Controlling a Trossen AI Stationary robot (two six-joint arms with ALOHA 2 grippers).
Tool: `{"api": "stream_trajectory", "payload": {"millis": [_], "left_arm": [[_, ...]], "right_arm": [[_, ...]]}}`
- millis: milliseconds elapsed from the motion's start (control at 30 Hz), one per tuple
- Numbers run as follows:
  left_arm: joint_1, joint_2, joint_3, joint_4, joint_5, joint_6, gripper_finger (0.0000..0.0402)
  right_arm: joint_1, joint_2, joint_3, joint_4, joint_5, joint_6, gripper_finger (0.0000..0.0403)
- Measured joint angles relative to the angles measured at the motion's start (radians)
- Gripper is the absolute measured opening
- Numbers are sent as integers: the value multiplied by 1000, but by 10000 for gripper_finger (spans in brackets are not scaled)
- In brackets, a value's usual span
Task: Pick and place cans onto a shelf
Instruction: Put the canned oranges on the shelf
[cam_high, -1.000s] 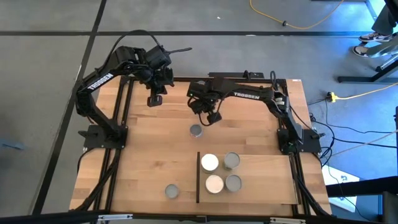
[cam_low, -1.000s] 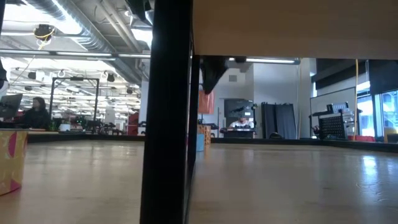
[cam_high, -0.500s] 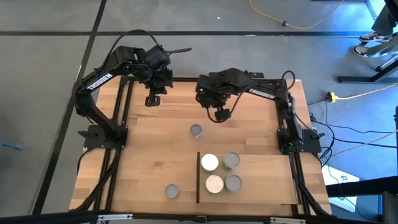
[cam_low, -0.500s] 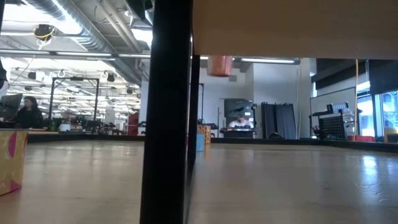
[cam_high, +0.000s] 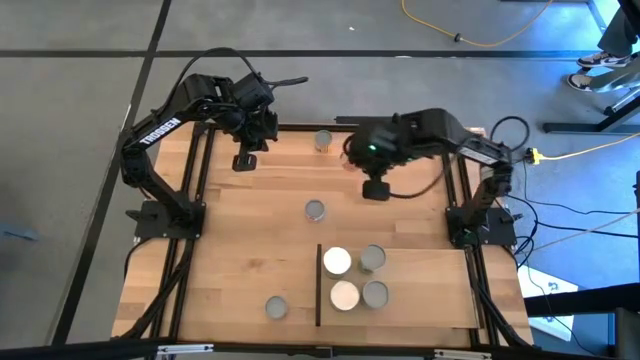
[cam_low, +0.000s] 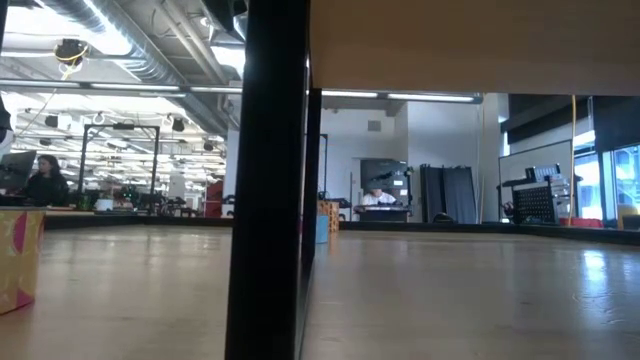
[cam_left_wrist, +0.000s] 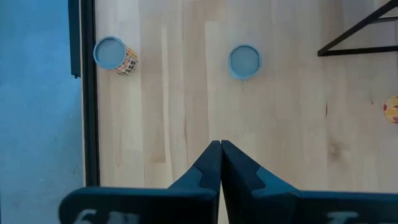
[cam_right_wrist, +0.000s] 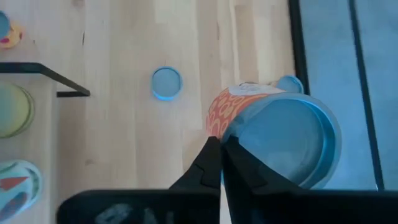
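Cans sit 4 together on the shelf. 3 more stand on the light wood counter: 1 in the middle, 1 at the far edge, 1 left of the shelf. Behind the counter you see a big bright room with a person at a desk. Your right claw is pinched shut on the rim of an orange can, up off the counter. Your left claw waits closed near the far left corner. Since a moment ago, the right arm swung toward its own side.
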Motion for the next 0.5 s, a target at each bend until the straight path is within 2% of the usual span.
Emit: {"api": "stream_trajectory", "payload": {"millis": [133, 300, 500], "left_arm": [[0, 0, 0, 0, 0, 0, 0], [0, 0, 0, 0, 0, 0, 0], [3, 0, 0, 9, 1, 0, 0]], "right_arm": [[53, -82, -90, -1, 43, 132, 2], [131, -201, -260, 0, 43, 342, 2], [256, -328, -456, -5, -59, 654, 2]]}}
